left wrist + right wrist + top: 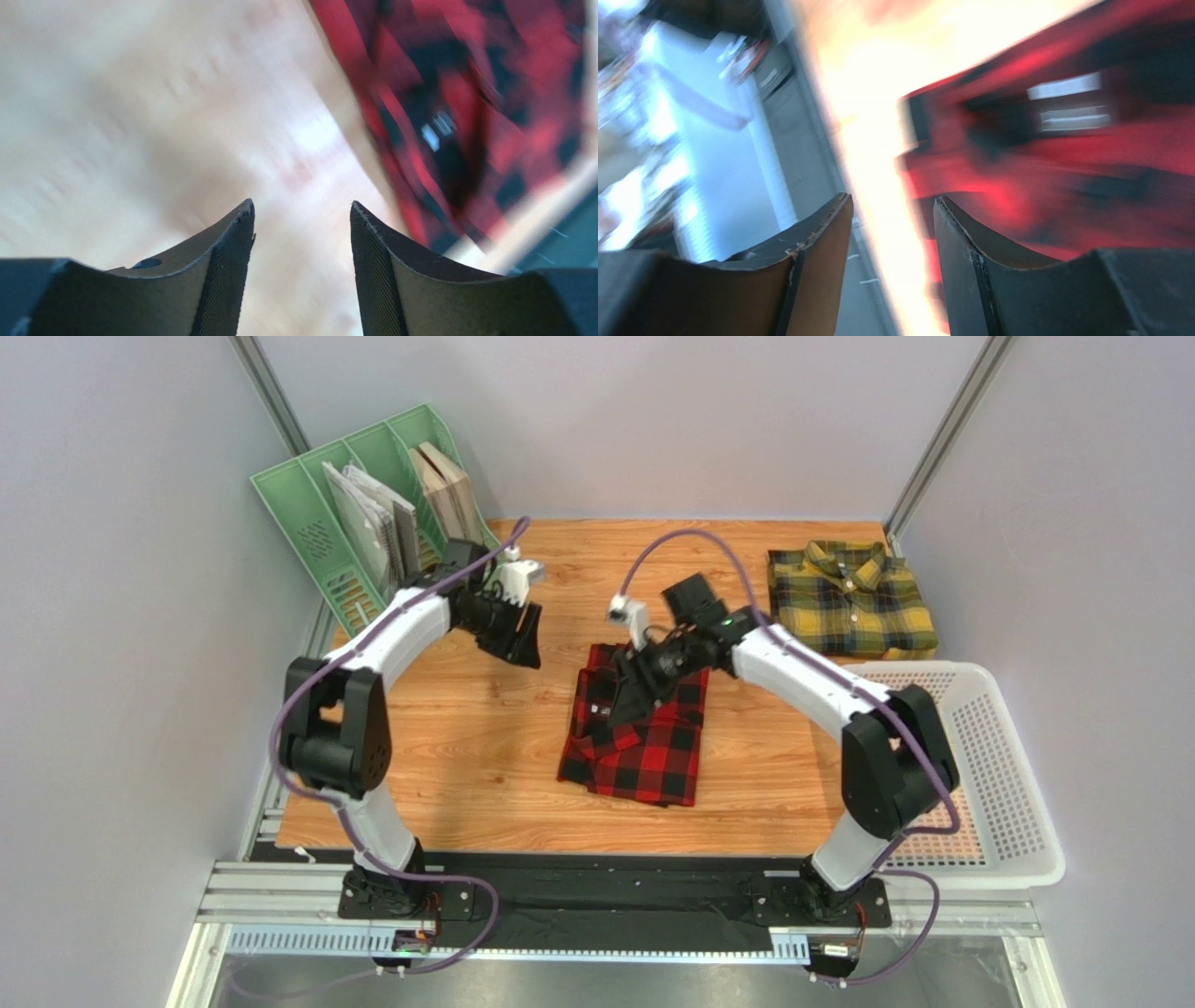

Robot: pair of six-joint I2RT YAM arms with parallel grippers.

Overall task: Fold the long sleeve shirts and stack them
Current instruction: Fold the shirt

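The red-and-black check shirt (pixel 638 735) lies folded in the middle of the wooden table (pixel 463 742). It shows blurred in the left wrist view (pixel 484 91) and in the right wrist view (pixel 1074 147). The yellow-and-dark-green check shirt (pixel 852 598) lies folded at the back right, collar up. My left gripper (pixel 525 644) is open and empty, above bare wood left of the red shirt. My right gripper (pixel 617 703) is open and empty, over the red shirt's upper left part. Both wrist views are motion-blurred.
A green file rack (pixel 368 511) with books stands at the back left. A white perforated basket (pixel 982 770) sits at the right edge. Grey walls enclose the table on three sides.
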